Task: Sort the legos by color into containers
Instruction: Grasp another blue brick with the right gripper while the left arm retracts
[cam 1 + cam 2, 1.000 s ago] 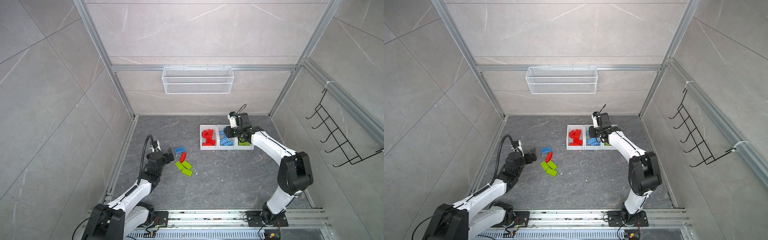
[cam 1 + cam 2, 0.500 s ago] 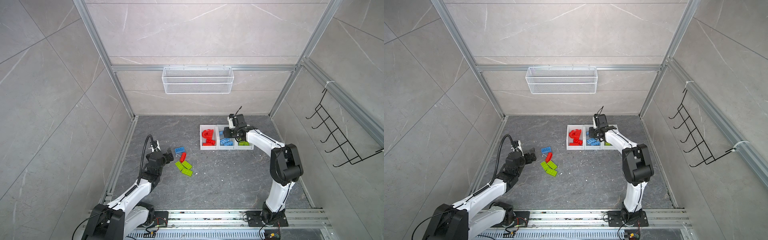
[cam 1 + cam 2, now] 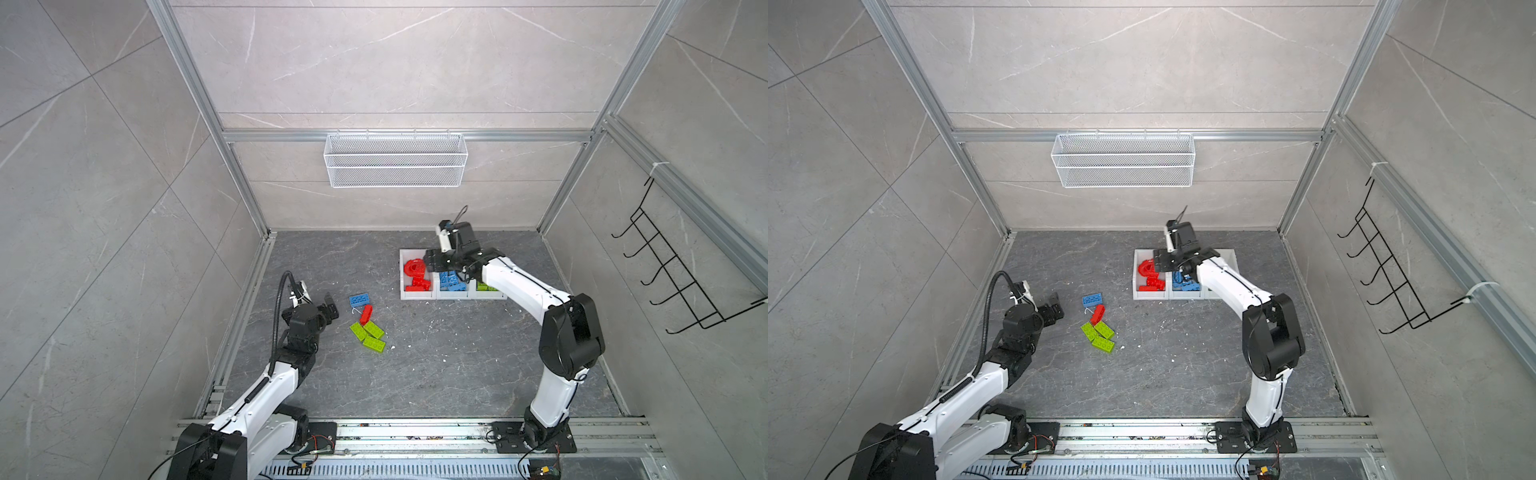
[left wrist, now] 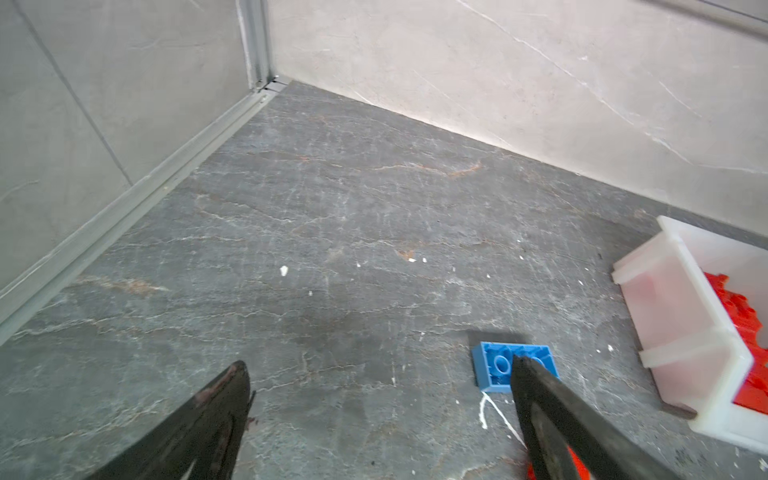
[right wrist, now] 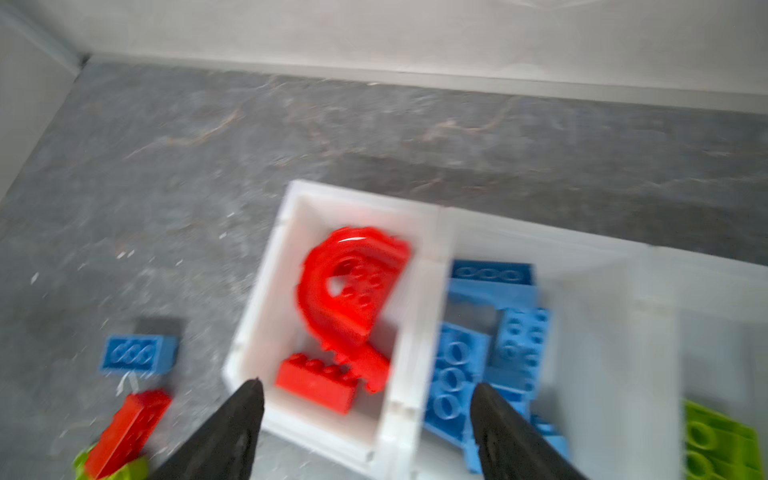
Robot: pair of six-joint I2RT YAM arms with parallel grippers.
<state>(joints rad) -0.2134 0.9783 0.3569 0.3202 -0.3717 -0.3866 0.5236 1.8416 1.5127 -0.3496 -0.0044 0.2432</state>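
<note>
Hovering over the containers [image 5: 415, 332], right claw [image 5: 365, 388] spread, empty.
Left claw [image 4: 378, 365] wide, empty, near a blue brick [image 4: 494, 365].

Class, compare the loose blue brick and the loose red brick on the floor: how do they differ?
The blue brick shows a broad face; the red brick looks narrower. Blue lies apart; red's end meets the green bricks. Both lie outside the containers.

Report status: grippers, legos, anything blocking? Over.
Left gripper open, empty, beside loose blue lego. Right gripper open, empty, over containers. Five legos unsorted on floor: one blue, one red, three green. Nothing blocking.
</note>
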